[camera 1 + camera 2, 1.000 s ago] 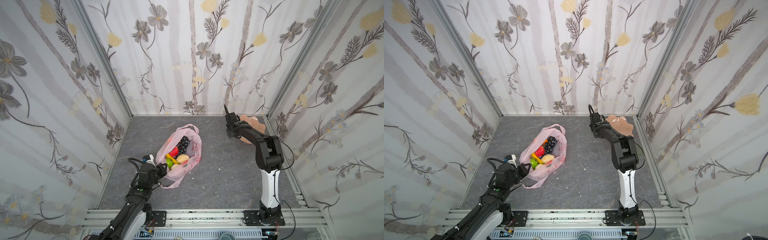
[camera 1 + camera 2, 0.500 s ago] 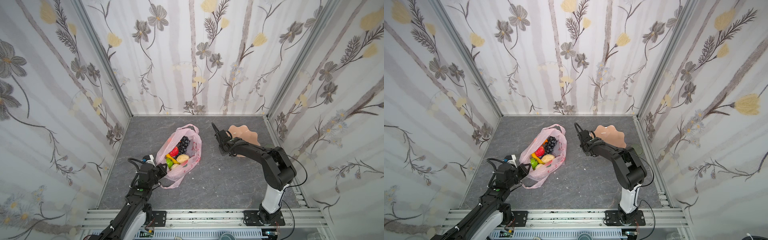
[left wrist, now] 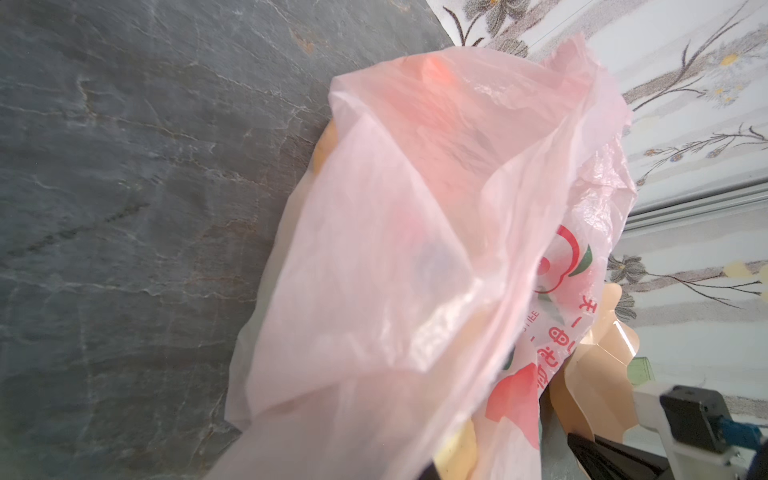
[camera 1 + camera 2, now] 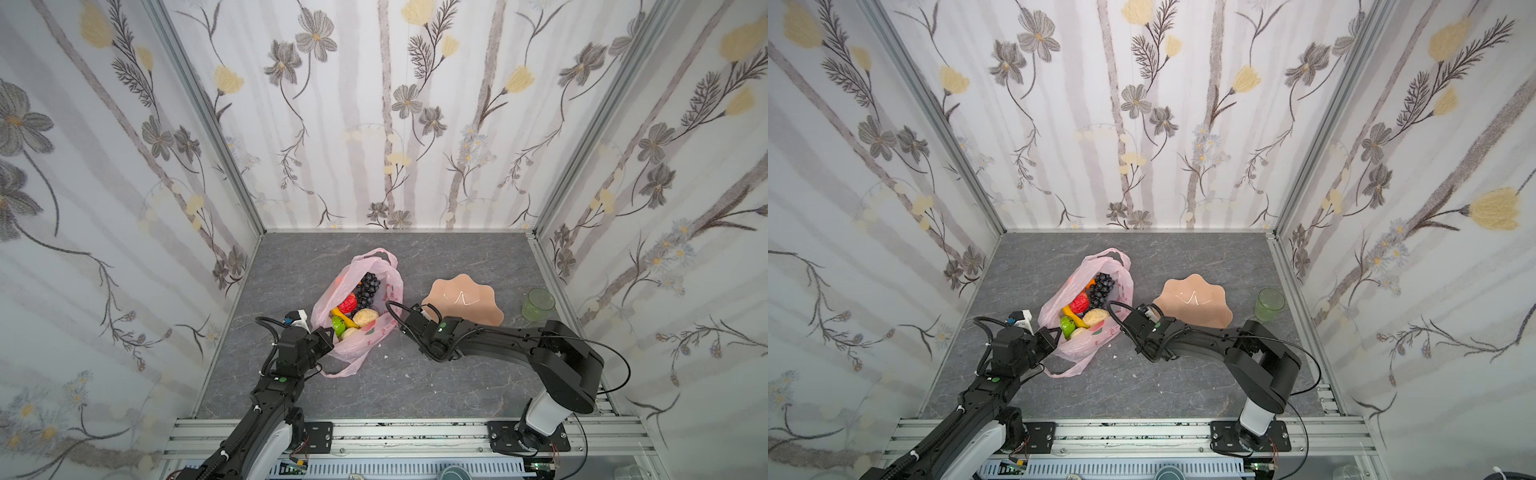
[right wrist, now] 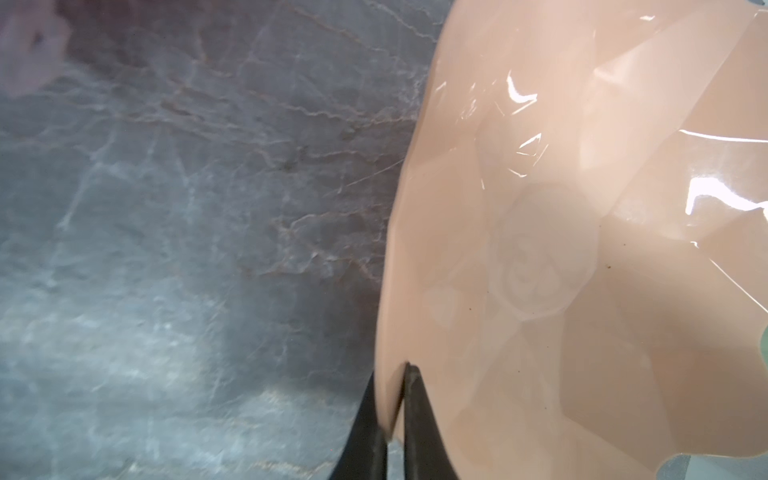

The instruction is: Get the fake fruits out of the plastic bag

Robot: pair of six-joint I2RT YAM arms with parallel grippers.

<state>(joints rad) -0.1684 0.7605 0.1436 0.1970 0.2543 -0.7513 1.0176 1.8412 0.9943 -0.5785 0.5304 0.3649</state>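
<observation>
From my top views I take 12 o'clock as the back wall. The bag (image 4: 376,332) (image 4: 1100,334) lies on the table (image 4: 415,386) just left of centre, with its mouth open upward. All the fruits (image 4: 357,309) I can see sit inside it. The grapes (image 4: 368,286) are at 12 o'clock of the pile and the apple (image 4: 348,303) is just below them. The banana (image 4: 343,318) and the green fruit (image 4: 338,326) are at 7 o'clock, and a beige one (image 4: 365,318) is at 5 o'clock.

My left gripper (image 4: 326,334) (image 4: 1052,332) is at the bag's 7 o'clock edge, pressed together on the pink film. In the left wrist view the bag (image 3: 415,249) fills most of the frame and hides the tips.

The plate (image 4: 465,299) (image 4: 1196,299) is at 3 o'clock of the bag, near it. My right gripper (image 4: 428,311) (image 5: 392,370) pinches the plate's rim at 8 o'clock. The right wrist view shows the two dark fingers (image 5: 415,415) clamped either side of the plate's (image 5: 582,249) edge. I cannot tell whether that edge is lifted off the table.

The cup (image 4: 539,304) (image 4: 1270,304) stands upright at 3 o'clock of the plate, apart from it and near the right wall.
</observation>
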